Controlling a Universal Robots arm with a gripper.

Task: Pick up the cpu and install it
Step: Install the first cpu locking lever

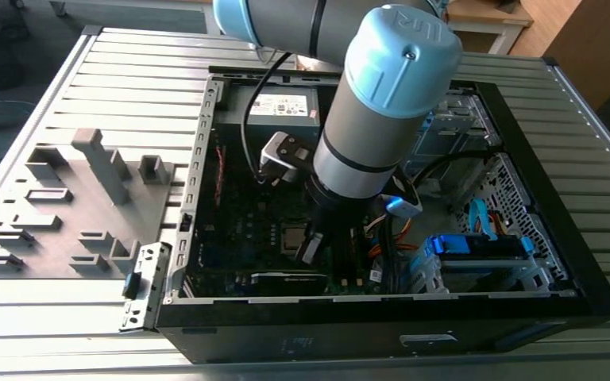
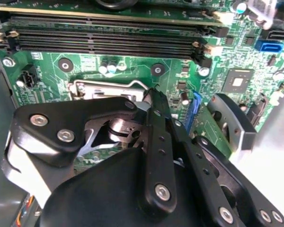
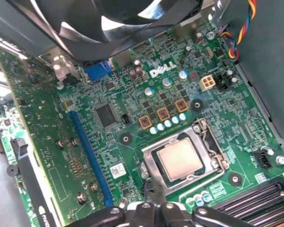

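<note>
Slatted metal table [image 1: 125, 71], pale grey. On it an open black computer case [image 1: 283, 337] lying on its side, insides facing up.

Arm [image 1: 380, 119], grey with blue caps, reaches down into the case near its middle.

Grey plate with raised blocks [image 1: 72, 198] lies on the table at the exterior view's left, just beside the case.

Grey box with a white label [image 1: 283, 107] sits in the far end of the case.

Green circuit board [image 3: 132, 109] covers the case floor. Black fan [image 3: 132, 23] hangs over one end of it in the first wrist view. Long black memory slots [image 2: 109, 40] run across the board in the second wrist view.

Gripper [image 3: 154, 198], black, is low over the board at the edge of the socket [image 3: 151, 163]. Fingers drawn together, nothing between them. Whether the tips touch the board: cannot tell.

Socket has a metal frame closed around its opening.

The cpu [image 3: 182, 158], silver-grey square, lies flat in the socket inside the frame, apart from the gripper. In the exterior view it shows just beside the gripper, on the exterior view's left of it.
</note>
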